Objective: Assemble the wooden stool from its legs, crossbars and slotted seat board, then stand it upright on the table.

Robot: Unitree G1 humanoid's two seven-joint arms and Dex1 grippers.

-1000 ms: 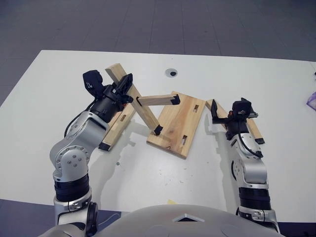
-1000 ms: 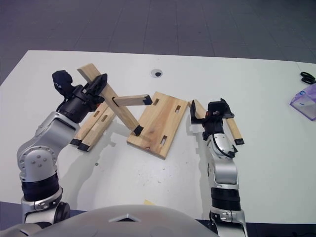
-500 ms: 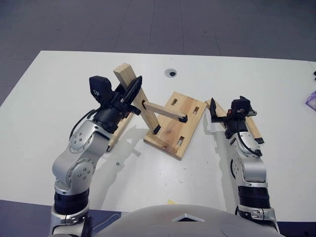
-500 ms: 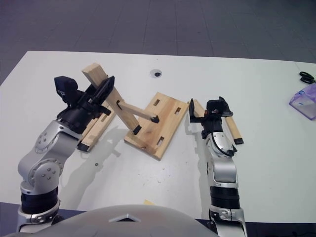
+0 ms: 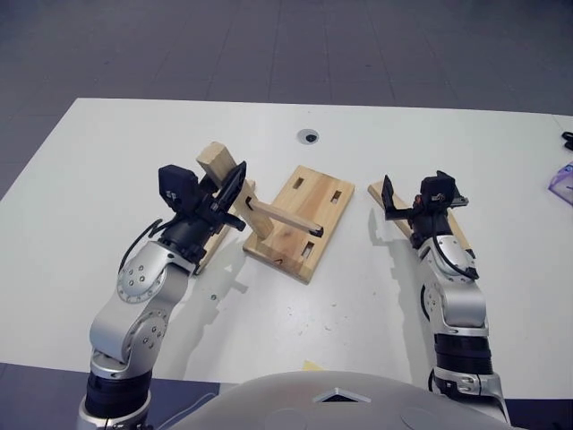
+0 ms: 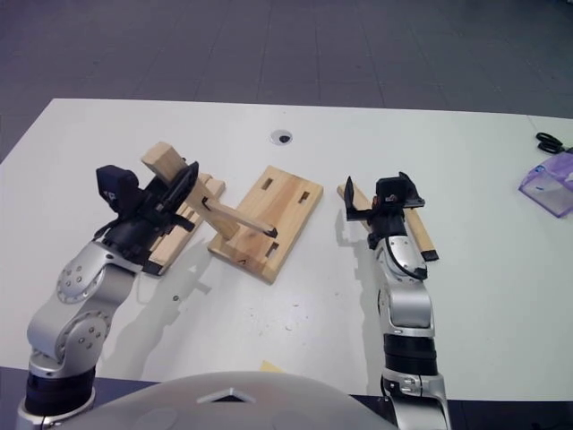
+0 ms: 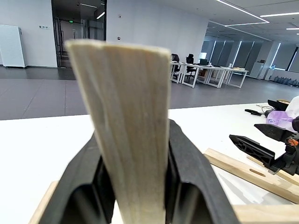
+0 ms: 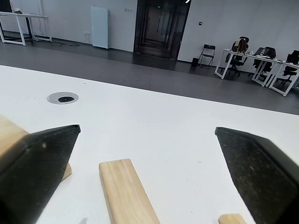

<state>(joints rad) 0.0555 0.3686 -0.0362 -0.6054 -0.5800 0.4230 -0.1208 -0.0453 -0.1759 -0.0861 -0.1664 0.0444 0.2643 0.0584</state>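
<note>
One leg [image 5: 216,159] sits clamped in my left gripper [image 5: 235,185], its crossbar [image 5: 286,218] pointing four o'clock over the seat board [image 5: 313,190].

Grey tiled floor [image 5: 269,45] beyond the white bench [image 5: 358,296]. White walls [image 8: 219,23], a dark doorway [image 8: 159,25], desks [image 7: 212,72] and chairs [image 8: 208,51] far off, strip lights [image 7: 238,5] glowing overhead.

One seat board [image 6: 286,210], one raised leg [image 6: 164,161], one crossbar [image 6: 242,218], one purple bag [image 6: 548,182], one table [image 6: 448,134]
</note>
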